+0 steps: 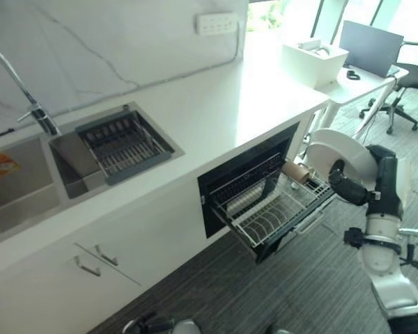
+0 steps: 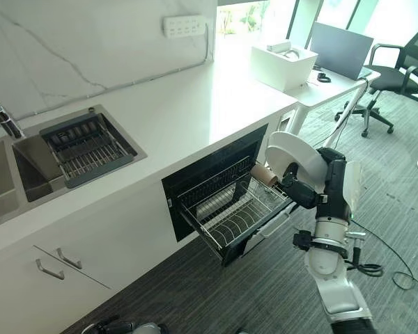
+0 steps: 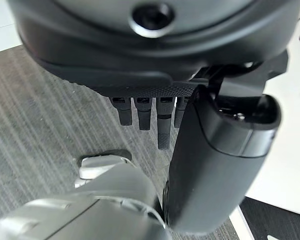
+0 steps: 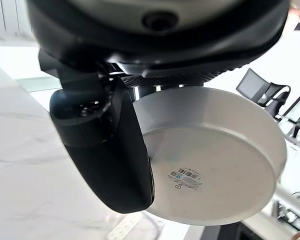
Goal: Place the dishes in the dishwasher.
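Where right robot hand [image 2: 308,193] grips, round white plate [image 2: 297,158], upright, w/ underside sticker

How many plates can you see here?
1: a white plate pinched in the right hand, beside the pulled-out dishwasher rack. Others could be hidden inside.

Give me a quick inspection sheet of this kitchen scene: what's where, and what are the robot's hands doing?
Surface: white countertop with a sink holding a dark drain basket.
Job's things: white plate held on edge beside the pulled-out wire rack of the open dishwasher; a brown cup lies at the rack's far end.
Clutter: white box on the desk.
Hands: right hand grips the plate; left hand hangs open above the floor.
Cables: black ones on the floor, a cord along the wall.
Surroundings: desk, office chair.
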Controlling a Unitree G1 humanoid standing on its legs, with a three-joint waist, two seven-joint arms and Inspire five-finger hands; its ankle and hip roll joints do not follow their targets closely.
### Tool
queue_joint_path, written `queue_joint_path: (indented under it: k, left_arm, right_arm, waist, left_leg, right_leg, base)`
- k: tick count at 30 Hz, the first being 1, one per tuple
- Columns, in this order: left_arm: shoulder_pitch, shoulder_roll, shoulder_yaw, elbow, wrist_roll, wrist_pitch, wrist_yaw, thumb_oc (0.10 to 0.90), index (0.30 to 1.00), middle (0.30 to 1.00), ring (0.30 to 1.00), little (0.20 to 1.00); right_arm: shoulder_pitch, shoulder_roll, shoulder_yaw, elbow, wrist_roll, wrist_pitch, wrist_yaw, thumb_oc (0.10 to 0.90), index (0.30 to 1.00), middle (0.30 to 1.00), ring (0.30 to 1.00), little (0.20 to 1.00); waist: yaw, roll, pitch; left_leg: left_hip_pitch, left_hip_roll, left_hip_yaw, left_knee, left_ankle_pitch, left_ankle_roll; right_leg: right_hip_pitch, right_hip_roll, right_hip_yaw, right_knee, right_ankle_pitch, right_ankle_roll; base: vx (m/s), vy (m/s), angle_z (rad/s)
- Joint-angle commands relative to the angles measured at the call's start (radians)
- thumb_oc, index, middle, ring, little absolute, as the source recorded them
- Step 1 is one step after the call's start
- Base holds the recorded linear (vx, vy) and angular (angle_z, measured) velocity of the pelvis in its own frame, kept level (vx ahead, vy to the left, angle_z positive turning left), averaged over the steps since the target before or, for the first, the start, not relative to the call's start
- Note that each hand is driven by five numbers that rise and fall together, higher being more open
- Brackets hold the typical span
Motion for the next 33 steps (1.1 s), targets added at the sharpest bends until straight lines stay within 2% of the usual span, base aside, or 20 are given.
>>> queue_joint_path:
  k: [1, 5, 11, 15, 27, 31, 33]
  left_arm:
    - [0.131, 0.008, -0.077, 0.082, 0.102, 0.064, 0.013, 0.800, 0.900, 0.900, 0.900, 0.900]
    - [0.146, 0.003, -0.099, 0.077, 0.135, 0.053, 0.001, 0.800, 0.900, 0.900, 0.900, 0.900]
    - [0.142, 0.018, -0.118, 0.056, 0.145, 0.055, 0.004, 0.800, 0.900, 0.900, 0.900, 0.900]
    - [0.146, 0.031, -0.120, 0.037, 0.139, 0.057, 0.013, 0.800, 0.900, 0.900, 0.900, 0.900]
    - [0.167, 0.060, -0.140, -0.034, 0.150, 0.006, 0.075, 0.800, 0.900, 0.900, 0.900, 0.900]
    - [0.174, 0.084, -0.143, -0.071, 0.163, -0.048, 0.143, 0.800, 0.900, 0.900, 0.900, 0.900]
    - [0.158, 0.096, -0.149, -0.082, 0.152, -0.062, 0.175, 0.800, 0.900, 0.900, 0.900, 0.900]
  right_arm:
    - [-0.115, -0.045, -0.070, -0.063, -0.079, -0.051, -0.033, 0.400, 0.300, 0.300, 0.300, 0.300]
    - [-0.150, -0.080, 0.018, 0.017, -0.208, -0.029, -0.044, 0.400, 0.300, 0.300, 0.300, 0.300]
    - [-0.219, -0.095, 0.126, 0.133, -0.288, 0.010, -0.062, 0.400, 0.300, 0.300, 0.300, 0.300]
    - [-0.258, -0.090, 0.178, 0.211, -0.320, 0.049, -0.078, 0.400, 0.300, 0.300, 0.300, 0.300]
    - [-0.361, -0.065, 0.279, 0.399, -0.387, 0.146, -0.121, 0.400, 0.300, 0.300, 0.300, 0.300]
    - [-0.412, -0.060, 0.329, 0.498, -0.355, 0.190, -0.095, 0.400, 0.300, 0.300, 0.300, 0.300]
    - [-0.465, -0.061, 0.359, 0.551, -0.352, 0.222, -0.117, 0.400, 0.300, 0.300, 0.300, 0.300]
  waist:
    - [0.016, -0.011, -0.023]
    - [0.038, 0.003, -0.021]
    - [0.065, 0.014, -0.025]
    - [0.081, 0.020, -0.027]
    - [0.143, 0.021, -0.018]
    - [0.167, 0.020, -0.004]
    - [0.181, 0.022, 0.007]
  left_leg:
    - [0.028, 0.003, -0.050, -0.055, -0.033, -0.028]
    - [0.021, 0.007, -0.074, -0.055, -0.022, -0.041]
    - [0.022, -0.004, -0.095, -0.055, -0.027, -0.046]
    - [0.019, -0.013, -0.108, -0.055, -0.028, -0.045]
    - [0.009, -0.041, -0.146, -0.055, -0.026, -0.036]
    - [0.002, -0.047, -0.160, -0.055, -0.023, -0.036]
    - [-0.014, -0.050, -0.171, -0.055, -0.017, -0.037]
  right_leg:
    - [0.025, -0.028, -0.010, 0.013, -0.087, 0.041]
    - [0.034, -0.032, -0.034, 0.013, -0.092, 0.033]
    - [0.043, -0.046, -0.052, 0.013, -0.092, 0.036]
    - [0.047, -0.055, -0.059, 0.013, -0.089, 0.039]
    - [0.064, -0.073, -0.091, 0.013, -0.078, 0.048]
    - [0.062, -0.077, -0.100, 0.013, -0.072, 0.049]
    - [0.051, -0.081, -0.105, 0.013, -0.067, 0.048]
  base:
    - [0.02, -0.104, 0.03]
    - [0.03, -0.059, 0.15]
    - [0.03, 0.022, 0.14]
    - [0.02, 0.057, 0.16]
    - [0.02, 0.035, 0.12]
    - [0.03, 0.014, 0.16]
    - [-0.03, 0.006, 0.10]
